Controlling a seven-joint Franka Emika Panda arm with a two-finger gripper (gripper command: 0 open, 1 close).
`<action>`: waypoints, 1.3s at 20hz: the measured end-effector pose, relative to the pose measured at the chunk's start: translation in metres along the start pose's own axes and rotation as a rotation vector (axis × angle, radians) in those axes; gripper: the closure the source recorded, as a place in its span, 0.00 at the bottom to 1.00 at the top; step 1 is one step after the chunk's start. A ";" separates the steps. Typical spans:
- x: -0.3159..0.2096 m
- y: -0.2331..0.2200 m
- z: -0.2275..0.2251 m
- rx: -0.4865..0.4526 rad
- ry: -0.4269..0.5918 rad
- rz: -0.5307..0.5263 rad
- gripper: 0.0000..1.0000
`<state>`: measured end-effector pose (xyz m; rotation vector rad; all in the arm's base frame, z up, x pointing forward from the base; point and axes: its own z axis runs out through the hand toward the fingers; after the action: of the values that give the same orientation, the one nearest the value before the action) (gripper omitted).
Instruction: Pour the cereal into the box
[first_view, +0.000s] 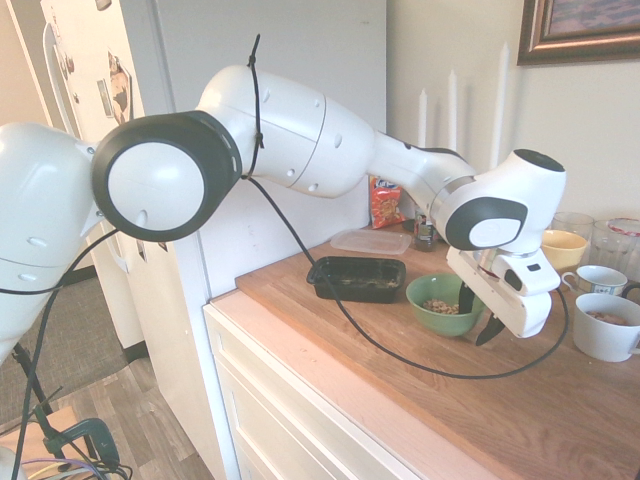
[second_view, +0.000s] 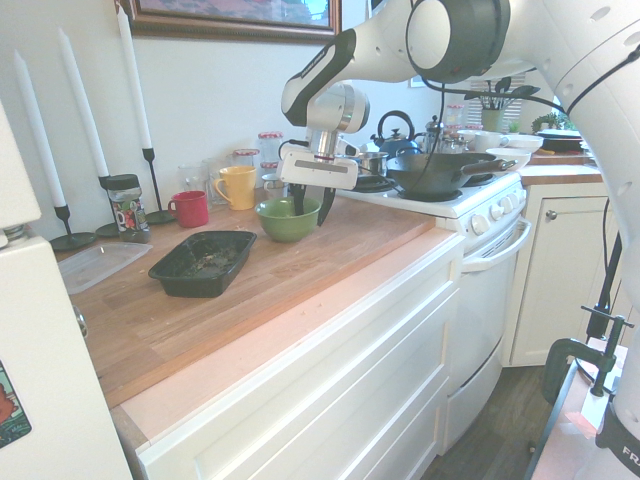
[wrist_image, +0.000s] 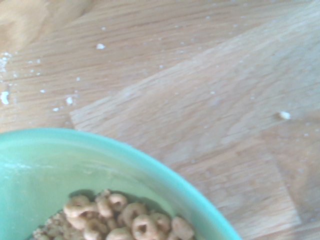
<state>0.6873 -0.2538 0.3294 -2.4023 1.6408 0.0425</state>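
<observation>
Green bowl (first_view: 437, 318) on the wooden desk (second_view: 170, 320), and the cereal (wrist_image: 135, 220) is sitting down in the bottom of it — little tan rings, glossy-ish and puffy, heaped up against one side with a patch of much finer, crumbly bits right next to them. So it's a mix, not all whole loops. The bowl's inside is a paler green than the rim, and a few whitish crumbs (wrist_image: 100, 46) are scattered on the wood grain around it. The tool (first_view: 480, 316) is pointing down at the bowl with its two dark fingers spread apart, one reaching inside the rim and the other outside, so the bowl's wall is between them — looks open to me, not clamped. The box (second_view: 203, 263) is the black plastic tray with rounded corners, just beside the bowl, with some small bits visible on its bottom. Behind the box there's a clear flat container (first_view: 371, 241), and near that an orange snack bag (first_view: 385, 203).
</observation>
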 end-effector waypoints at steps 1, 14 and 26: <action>0.000 0.000 0.001 0.001 -0.002 0.001 1.00; 0.000 0.000 0.003 0.002 -0.007 0.004 1.00; -0.036 -0.024 -0.048 0.026 0.048 -0.038 1.00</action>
<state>0.6906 -0.2222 0.3858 -2.4322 1.6057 -0.0427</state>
